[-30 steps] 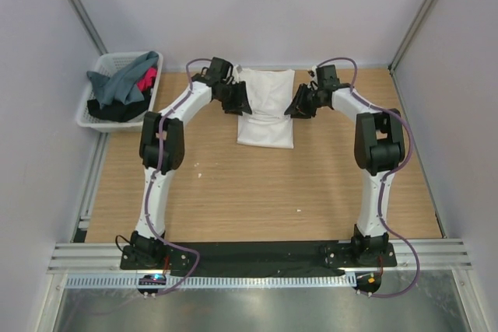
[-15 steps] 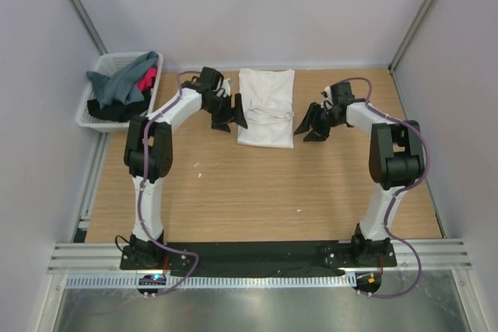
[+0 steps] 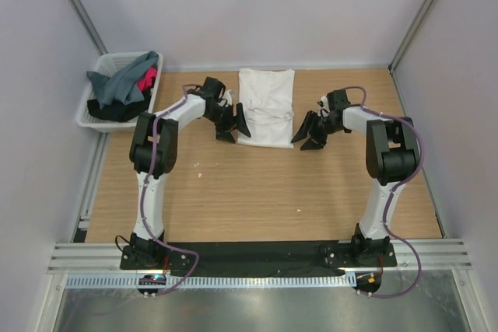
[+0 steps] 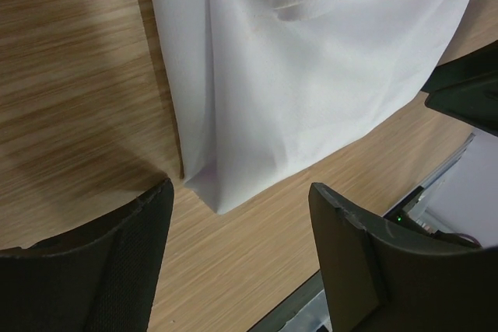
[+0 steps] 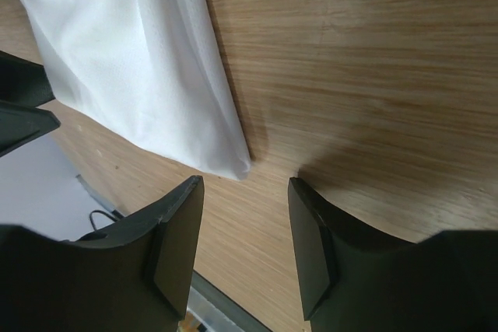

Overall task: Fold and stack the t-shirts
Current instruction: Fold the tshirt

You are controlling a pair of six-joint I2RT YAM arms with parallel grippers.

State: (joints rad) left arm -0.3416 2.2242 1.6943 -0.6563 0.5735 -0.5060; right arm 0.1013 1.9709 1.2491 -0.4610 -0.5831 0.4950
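Observation:
A white t-shirt [image 3: 266, 106] lies on the wooden table, folded into a long strip with both sleeves turned in. Its near left corner [image 4: 222, 200] sits just ahead of my left gripper [image 4: 241, 215], which is open and empty. In the top view that left gripper [image 3: 232, 124] hangs beside the shirt's left edge. My right gripper [image 3: 306, 134] stands open and empty beside the shirt's near right corner [image 5: 237, 167]; in its own view the right gripper [image 5: 245, 215] has that corner showing between its fingertips. Grey-teal, black and pink-red t-shirts [image 3: 120, 87] are heaped in the basket.
A white lattice basket [image 3: 101, 64] stands at the table's far left corner. Pale walls close in the back and both sides. A black strip and metal rail [image 3: 257, 258] run along the near edge by the arm bases.
Both grippers have let go of the white shirt, opened, and drawn back from its upper sides toward its near corners. The shirt now lies flat as a narrow strip.

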